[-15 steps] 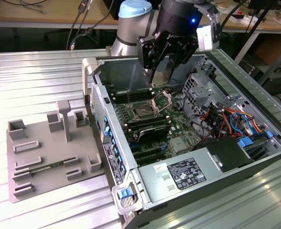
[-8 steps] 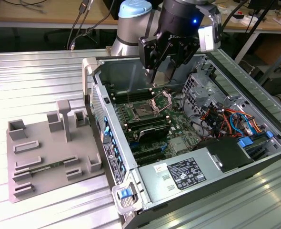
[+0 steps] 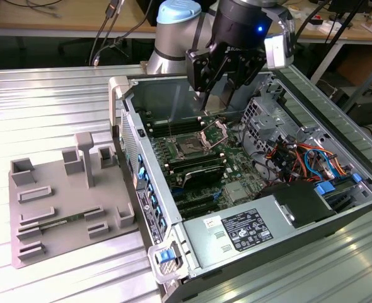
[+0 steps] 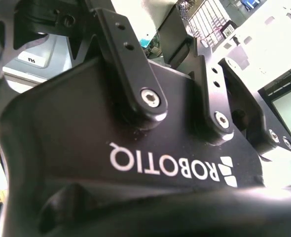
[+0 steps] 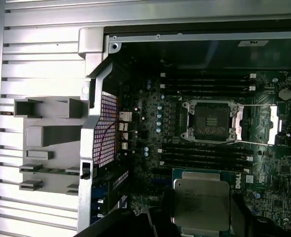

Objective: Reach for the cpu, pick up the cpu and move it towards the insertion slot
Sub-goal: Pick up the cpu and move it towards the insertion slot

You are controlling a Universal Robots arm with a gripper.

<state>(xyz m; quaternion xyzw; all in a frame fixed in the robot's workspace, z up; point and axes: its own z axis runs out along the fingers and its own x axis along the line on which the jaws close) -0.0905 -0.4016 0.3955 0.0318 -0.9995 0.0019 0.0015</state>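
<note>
In the first wrist view the cpu (image 5: 200, 201), a flat square chip with a silvery top and a thin green rim, sits between two dark fingers (image 5: 244, 219) of my gripper (image 5: 200, 219), which is shut on it. The insertion slot (image 5: 209, 121) lies beyond it on the green board, with a dark centre and a silver frame, and its bracket (image 5: 273, 123) is swung open to one side. In the exterior view my gripper (image 3: 222, 85) hangs above the open computer case, up and toward the back from the insertion slot (image 3: 189, 146).
Long black memory slots (image 3: 195, 169) flank the socket. A pale grey heatsink (image 3: 236, 191), the power supply (image 3: 243, 230), a drive cage (image 3: 261, 120) and coloured cables (image 3: 306, 161) crowd the case. A grey fixture tray (image 3: 66, 196) lies on the exterior view's left.
</note>
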